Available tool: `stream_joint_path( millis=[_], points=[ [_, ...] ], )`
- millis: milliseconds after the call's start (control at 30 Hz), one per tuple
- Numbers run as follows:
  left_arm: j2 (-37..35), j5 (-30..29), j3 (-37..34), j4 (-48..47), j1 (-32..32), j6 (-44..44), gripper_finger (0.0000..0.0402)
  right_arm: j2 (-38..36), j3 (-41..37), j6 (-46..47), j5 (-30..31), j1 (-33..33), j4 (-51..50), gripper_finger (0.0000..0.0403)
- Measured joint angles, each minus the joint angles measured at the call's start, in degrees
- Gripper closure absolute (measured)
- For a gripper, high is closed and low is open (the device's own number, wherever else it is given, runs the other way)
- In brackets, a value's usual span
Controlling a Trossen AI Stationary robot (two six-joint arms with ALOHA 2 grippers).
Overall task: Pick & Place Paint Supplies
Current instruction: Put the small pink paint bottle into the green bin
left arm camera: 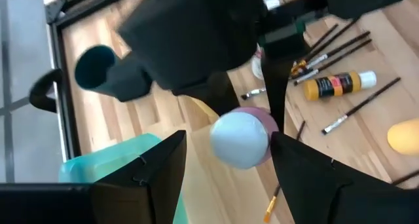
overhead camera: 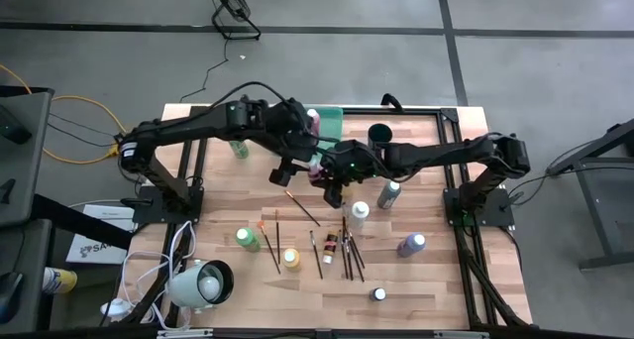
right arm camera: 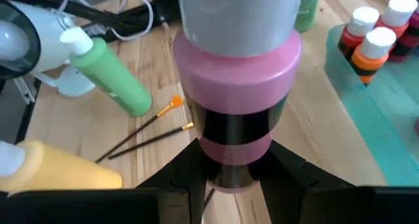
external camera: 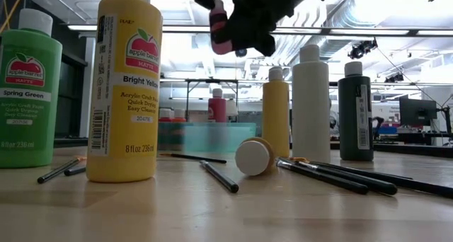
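Fingers of the right gripper (right arm camera: pixel 230 178) clamp the pink paint bottle (right arm camera: pixel 236 86) low on its body in the right wrist view, cap pointing up, probably so it can be lowered among the capped bottles already in the green tray (right arm camera: pixel 386 99).

From the left wrist view, the left gripper (left arm camera: pixel 226 168) has its fingers spread wide to either side of that bottle's white cap (left arm camera: pixel 239 139) without touching it, seemingly ready to receive it or steady it.

High view: both grippers meet mid-counter (overhead camera: pixel 228 205), just in front of the tray (overhead camera: pixel 327 114), while 1 green bottle (overhead camera: pixel 247 240), brushes (overhead camera: pixel 349 252) and other bottles wait nearer the front edge.

Low view: the pink bottle (external camera: pixel 219 31) hangs well above the counter, clear of the standing yellow bottle (external camera: pixel 126 86).
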Motion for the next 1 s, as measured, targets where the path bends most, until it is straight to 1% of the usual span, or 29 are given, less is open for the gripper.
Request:
stream_joint_path(
  millis=[133,467,567,733,833,933,1000],
  points=[
    [0.7,0.1,0.0,-0.1,0.0,0.2,0.0201,0.0,0.0,-0.2,-0.1,-0.5,-0.3,0.0295],
    [0.9,0.3,0.0,-0.1,0.0,0.9,0.0273,0.0,0.0,-0.5,0.0,-0.8,-0.8,0.0295],
    [0.9,1.4,0.0,-0.1,0.0,0.8,0.0281,0.0,0.0,-0.7,-0.1,-0.8,-0.9,0.0295],
    [0.9,2.0,0.0,-0.2,0.0,0.7,0.0284,0.0,0.0,-1.1,-0.2,-0.8,-0.9,0.0294],
    [0.9,2.1,0.0,-0.2,0.0,0.7,0.0285,0.0,0.0,-1.1,0.1,-0.8,-0.9,0.028],
    [0.9,1.8,0.0,-0.3,0.0,0.7,0.0286,-0.5,0.0,1.3,1.3,-0.8,-2.1,0.0249],
    [0.9,0.2,0.0,-0.3,0.0,0.2,0.0287,-1.3,0.0,2.3,1.7,-1.0,-3.9,0.0224]
  ],
)
